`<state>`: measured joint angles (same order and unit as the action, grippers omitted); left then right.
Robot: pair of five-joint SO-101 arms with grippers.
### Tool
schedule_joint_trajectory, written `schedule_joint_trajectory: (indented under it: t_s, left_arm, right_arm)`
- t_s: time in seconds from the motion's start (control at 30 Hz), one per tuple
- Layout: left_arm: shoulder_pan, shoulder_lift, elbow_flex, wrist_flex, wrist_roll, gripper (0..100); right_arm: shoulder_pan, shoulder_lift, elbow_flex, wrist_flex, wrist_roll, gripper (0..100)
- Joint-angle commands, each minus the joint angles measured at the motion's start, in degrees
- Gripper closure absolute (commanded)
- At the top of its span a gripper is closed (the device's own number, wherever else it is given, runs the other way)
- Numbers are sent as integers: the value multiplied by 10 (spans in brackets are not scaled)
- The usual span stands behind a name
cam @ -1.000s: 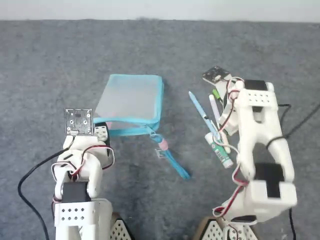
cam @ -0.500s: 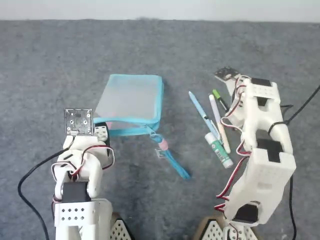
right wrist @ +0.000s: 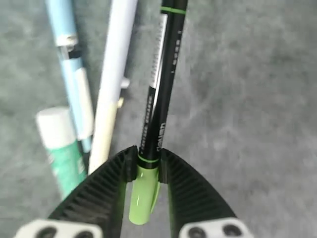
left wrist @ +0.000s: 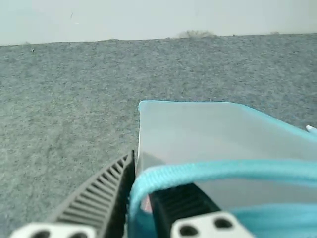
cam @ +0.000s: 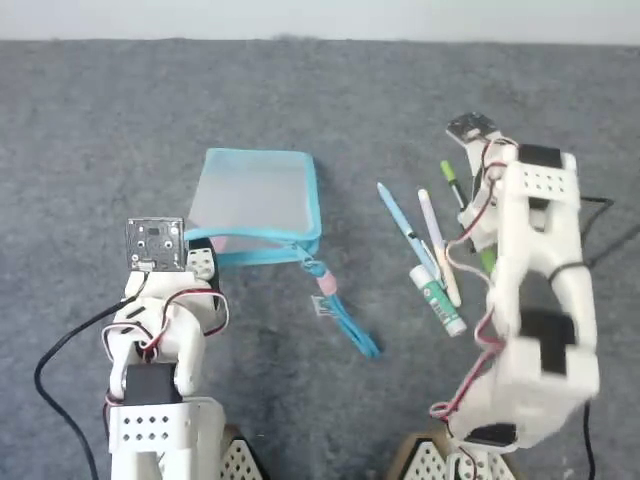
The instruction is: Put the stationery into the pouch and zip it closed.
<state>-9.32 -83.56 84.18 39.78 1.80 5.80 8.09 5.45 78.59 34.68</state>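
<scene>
We find the right tool (right wrist: 147, 161) clamped on the green-capped pen (right wrist: 159, 94). Just beside this pen lie the white pen (right wrist: 116, 74), the blue pen (right wrist: 69, 54) and the glue stick (right wrist: 62, 153) on the grey surface (right wrist: 247, 99). The left tool (left wrist: 141, 188) is closed on the teal edge of the pouch (left wrist: 208, 134), well apart from the pens.

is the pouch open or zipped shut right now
Open. The left gripper pinches the pouch by its near teal rim, and in the left wrist view that rim arches up with a gap under it.
</scene>
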Motion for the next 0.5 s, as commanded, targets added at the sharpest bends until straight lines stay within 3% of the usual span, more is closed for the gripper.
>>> schedule_joint_trajectory:
  t_s: [0.0,0.27,0.47]
  left_arm:
    - [25,-8,-2,-19,9,988]
    - [53,-8,4,-19,9,988]
    - [69,-7,26,-50,9,988]
  right_arm:
    - [-20,-175,38,51,-7,992]
    - [-218,-478,118,212,-6,992]
    - [-336,-557,156,243,-19,993]
